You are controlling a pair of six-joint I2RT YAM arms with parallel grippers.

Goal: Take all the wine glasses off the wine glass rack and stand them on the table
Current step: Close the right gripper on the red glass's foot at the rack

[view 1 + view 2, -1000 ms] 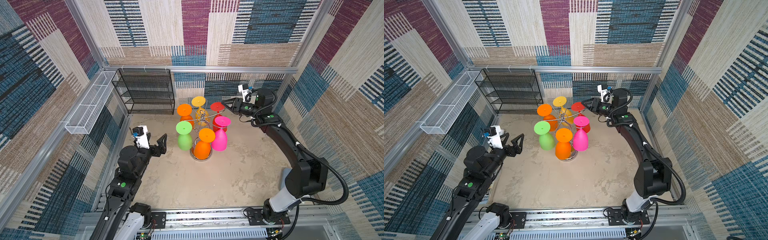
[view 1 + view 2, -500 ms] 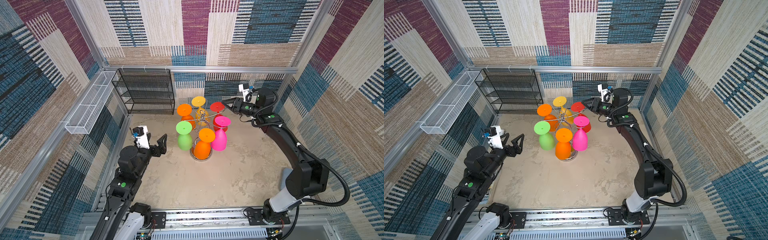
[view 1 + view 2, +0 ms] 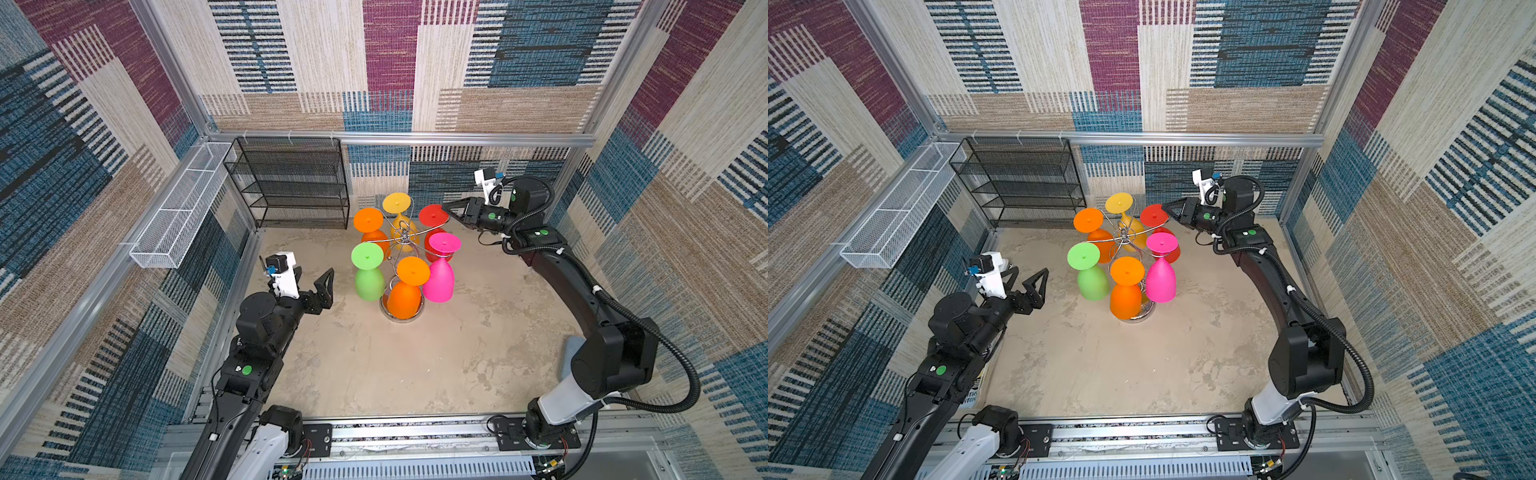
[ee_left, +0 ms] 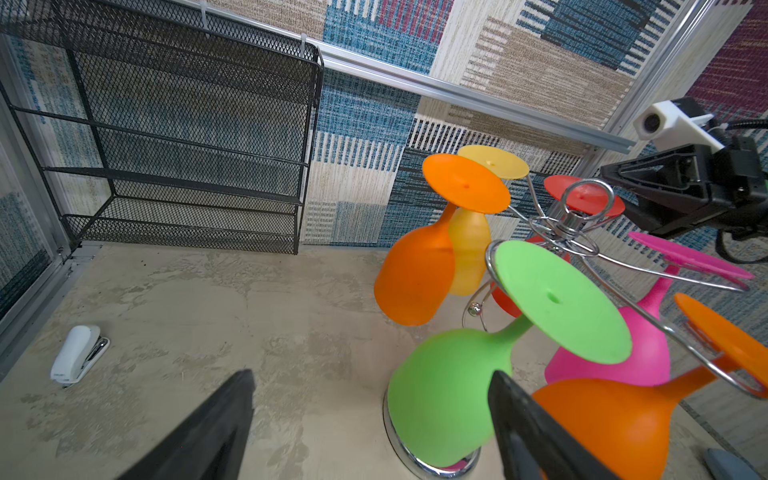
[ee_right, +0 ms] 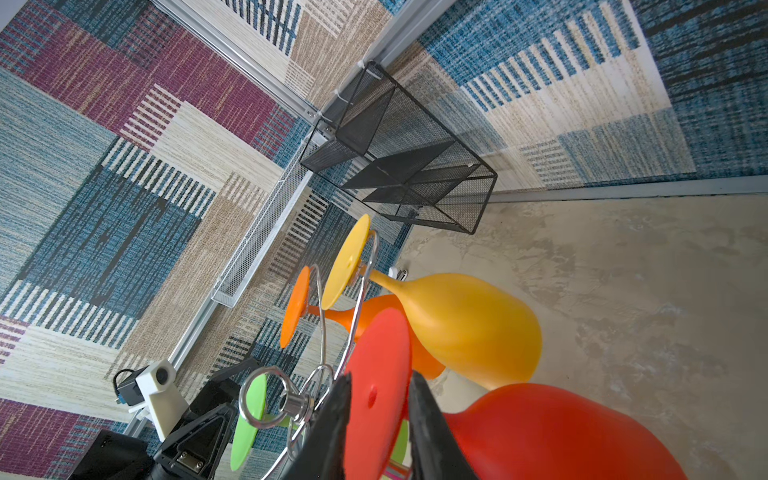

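the red wine glass point(image 3: 433, 216) hangs upside down on the wine glass rack point(image 3: 402, 233). its round foot sits on top of one curled chrome arm and its bowl points down, at the back right of the rack in both top views. the rack stands on its mirrored round base near the middle of the tabletop point(image 3: 415, 374). five more glasses hang from it the same way: the yellow glass point(image 3: 397, 202) at the back, an orange glass point(image 3: 368, 219) at the back left, the green glass point(image 3: 367, 255) at the front left, a second orange glass point(image 3: 413, 270) at the front, and the pink glass point(image 3: 444, 242) just beside the red one.

the right gripper point(image 3: 446, 206) reaches in from the right at the height of the feet. in the right wrist view the red foot point(image 5: 374, 415) lies between its two black fingers point(image 5: 332, 419), one on each face. the jaws are drawn in narrow, but whether they press on the foot i cannot tell.

the left gripper point(image 3: 311, 276) hangs to the left of the rack, apart from it, pointing toward the green glass. its jaws are spread wide and hold nothing.

a black mesh shelf point(image 3: 291, 183) stands against the back wall and a white mesh basket point(image 3: 178, 208) hangs on the left wall. a white stapler point(image 4: 77, 353) lies on the tabletop in the left wrist view.
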